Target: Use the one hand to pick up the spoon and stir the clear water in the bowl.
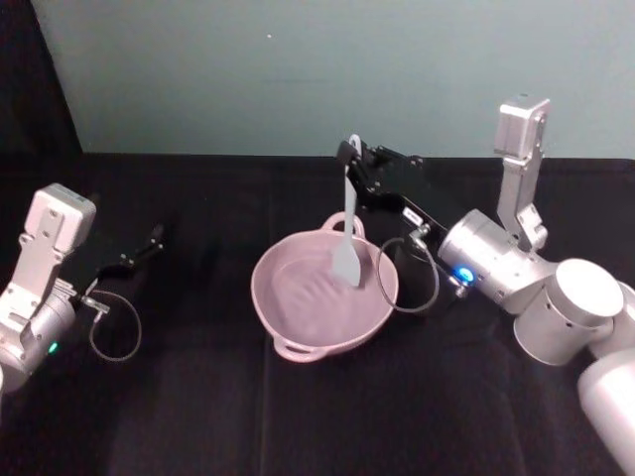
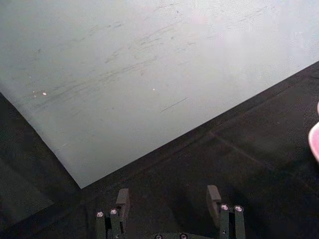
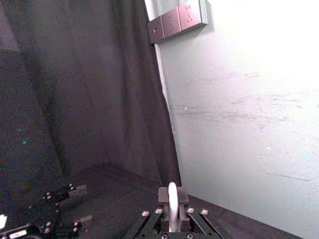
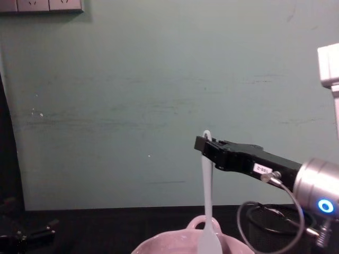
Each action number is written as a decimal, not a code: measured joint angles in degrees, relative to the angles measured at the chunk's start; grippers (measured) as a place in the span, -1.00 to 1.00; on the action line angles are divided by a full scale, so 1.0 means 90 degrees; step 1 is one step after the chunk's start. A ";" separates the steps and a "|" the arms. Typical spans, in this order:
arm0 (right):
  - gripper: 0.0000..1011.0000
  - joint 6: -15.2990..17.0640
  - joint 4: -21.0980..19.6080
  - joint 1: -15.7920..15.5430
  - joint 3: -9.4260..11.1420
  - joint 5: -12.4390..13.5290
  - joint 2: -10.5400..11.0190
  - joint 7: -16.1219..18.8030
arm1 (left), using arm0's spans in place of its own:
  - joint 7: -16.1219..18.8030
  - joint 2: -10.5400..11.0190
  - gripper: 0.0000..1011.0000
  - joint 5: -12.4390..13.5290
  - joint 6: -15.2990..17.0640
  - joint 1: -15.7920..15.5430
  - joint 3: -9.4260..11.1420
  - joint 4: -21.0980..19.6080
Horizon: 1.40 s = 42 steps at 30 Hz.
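The right gripper [image 1: 349, 155] is clamped on the top of the spoon's [image 1: 347, 230] handle, above the far rim of the bowl [image 1: 266, 302] and out from its silver wrist at the right. The spoon hangs upright with its flat paddle down inside the pink bowl, near the far right of its inner wall. The bowl's inside shows faint rippled lines beside the paddle. Whether the paddle touches the bottom cannot be told. From the side, the chest view has the spoon [image 4: 206, 196] dropping straight from the gripper [image 4: 204, 143] into the bowl [image 4: 169, 246], with a dark mesh cup [image 4: 273, 217] behind at the right. The right wrist view looks along the fingers [image 3: 182, 195] pinching the white handle [image 3: 172, 196]. The left gripper [image 1: 157, 235] rests at the table's [image 1: 198, 416] left, well apart from the bowl, its fingers [image 2: 122, 199] spread on nothing. Bare black cloth lies in front of the bowl and to its left. Behind it, the table's back edge meets the pale wall [image 1: 298, 69].
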 joint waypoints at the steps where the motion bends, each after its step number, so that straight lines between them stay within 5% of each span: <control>1: -0.78 0.0023 -0.0093 -0.0074 0.0015 0.0001 0.0042 -0.0010 | 0.0000 0.0000 1.00 0.0000 0.0000 0.0000 0.0000 0.0000; 11: -0.78 0.0088 -0.0680 -0.0503 0.0032 0.0043 0.0188 -0.0062 | 0.0000 0.0000 1.00 0.0000 0.0000 0.0000 0.0000 0.0000; 20: -0.78 0.0016 -0.0722 -0.0528 -0.0168 0.0085 0.0014 0.0036 | 0.0000 0.0000 1.00 0.0000 0.0000 0.0000 0.0000 0.0000; 33: -0.78 -0.0115 0.0329 0.0190 -0.0507 0.0059 -0.0523 0.0310 | 0.0000 0.0000 1.00 0.0000 0.0000 0.0000 0.0000 0.0000; 42: -0.78 -0.0279 0.1055 0.0659 -0.0449 -0.0006 -0.0735 0.0344 | 0.0000 0.0000 1.00 0.0000 0.0000 0.0000 0.0000 0.0000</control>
